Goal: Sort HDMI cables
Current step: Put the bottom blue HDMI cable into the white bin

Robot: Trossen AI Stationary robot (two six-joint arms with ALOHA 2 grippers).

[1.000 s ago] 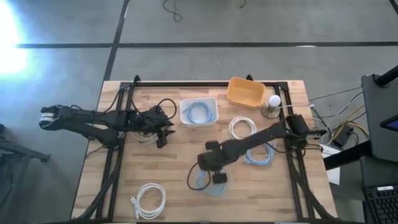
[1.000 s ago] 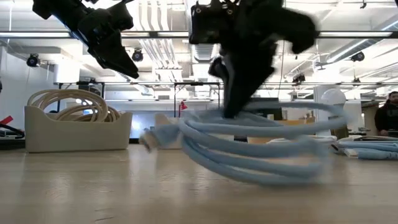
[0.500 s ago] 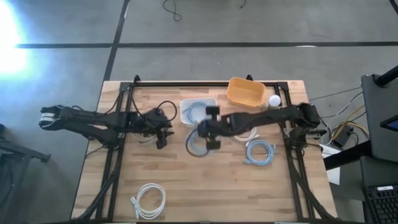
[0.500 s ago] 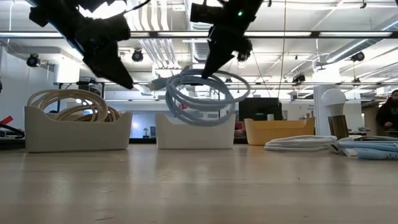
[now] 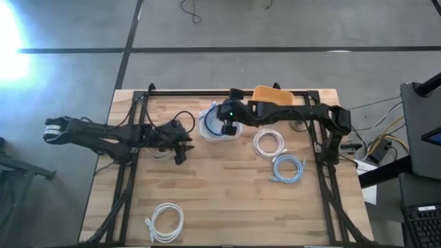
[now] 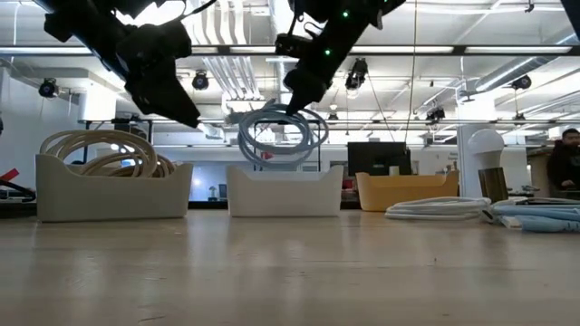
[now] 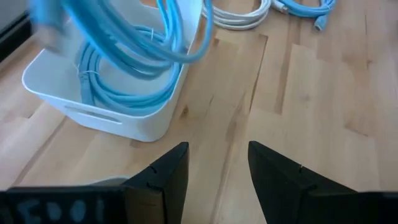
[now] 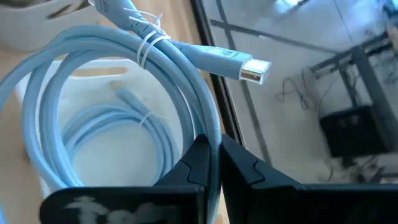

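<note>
My right gripper (image 5: 225,129) is shut on a light blue HDMI cable coil (image 6: 276,136) and holds it in the air over the white bin (image 5: 236,112). Another light blue coil (image 7: 124,93) lies inside that bin. My left gripper (image 7: 217,165) is open and empty. It hovers over the table to the left of the white bin, also seen in the high view (image 5: 182,149). A white coil (image 5: 269,143), a light blue coil (image 5: 287,169) and another white coil (image 5: 165,220) lie flat on the table. My right gripper pinches the coil's bundled turns (image 8: 208,127) between its two fingers, at one spot on the ring a little way from the zip tie (image 8: 146,46) and the connector (image 8: 242,65). The fingers slant down from above and lie across the strands. The coil hangs below them, clear of the bin.
An orange bin (image 5: 272,102) stands at the far edge, right of the white bin, with a white ball-topped stand (image 5: 303,114) beside it. A pale bin with tan coils (image 6: 109,186) sits under my left arm. The table's middle and near right are bare wood.
My right gripper has risen from the table's near middle and swung toward the far edge, to above the white bin. It has stayed shut on the light blue coil. The coil, which was low at the table top, now hangs clear above the bin.
</note>
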